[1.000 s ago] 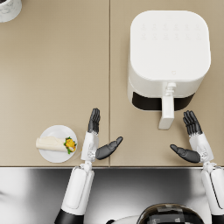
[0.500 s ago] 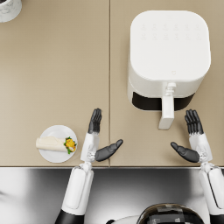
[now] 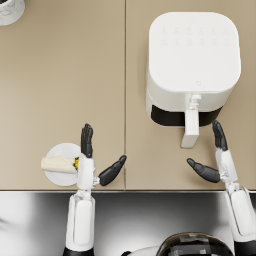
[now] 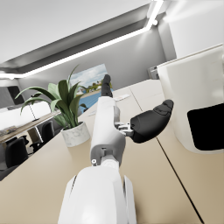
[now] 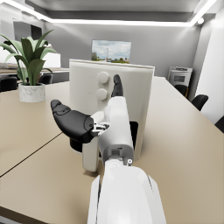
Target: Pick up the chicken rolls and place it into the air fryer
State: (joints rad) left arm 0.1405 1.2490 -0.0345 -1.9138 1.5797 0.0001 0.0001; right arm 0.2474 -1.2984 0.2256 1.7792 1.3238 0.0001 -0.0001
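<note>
Beige tabletop (image 3: 60, 90) carries a small round white plate (image 3: 59, 177) with the pale wrapped chicken roll (image 3: 58, 163) at my far left. My left hand (image 3: 95, 165) hovers just beside it, thumb apart, grasping nothing. Right of centre sits the boxy white air fryer (image 3: 192, 65); my right hand (image 3: 216, 160) hangs released near its handle.

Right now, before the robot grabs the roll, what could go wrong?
1. The roll sits on a small plate near the table's front edge, so a clumsy grab might push the plate off.
2. The left robot hand is right beside the plate and could bump it.
3. The fryer drawer looks shut, so there may be no room to drop the roll in until the right robot hand pulls the handle.
</note>
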